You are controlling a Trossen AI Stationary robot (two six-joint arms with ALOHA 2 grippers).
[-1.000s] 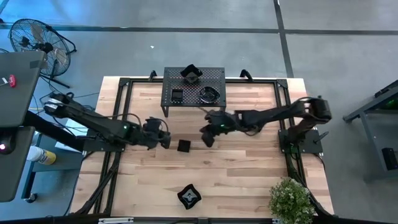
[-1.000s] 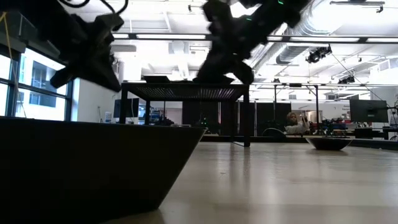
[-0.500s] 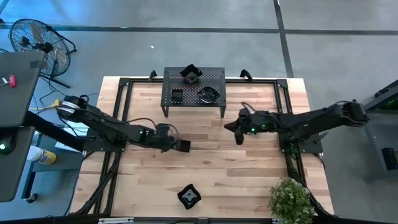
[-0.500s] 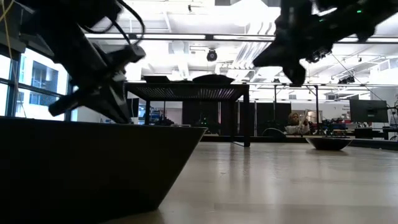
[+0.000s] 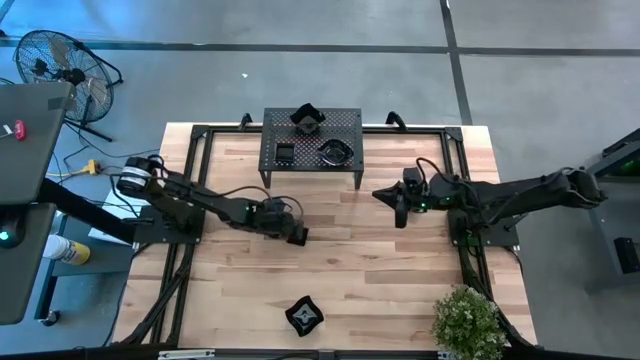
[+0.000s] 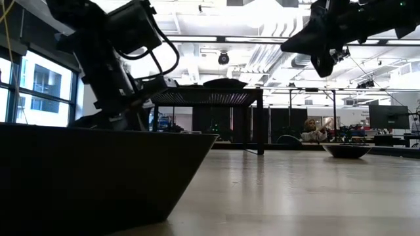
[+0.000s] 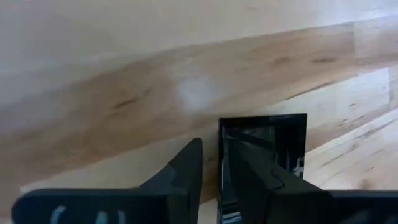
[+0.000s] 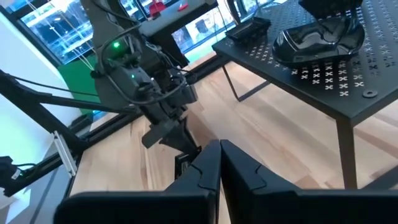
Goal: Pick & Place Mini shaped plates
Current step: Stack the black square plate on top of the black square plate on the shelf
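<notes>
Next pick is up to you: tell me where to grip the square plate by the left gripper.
Grip the square plate by its raised rim, one finger inside and one outside, coming down from above. It sits flat on the table, so only the upright wall offers a hold.

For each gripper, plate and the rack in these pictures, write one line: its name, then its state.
Left gripper: low over the table, fingers straddling the rim of the square plate.
Right gripper: shut, empty, raised.
Square plate: on the table.
Wavy plate: alone at the near edge.
Rack: upright, three plates on top.
</notes>
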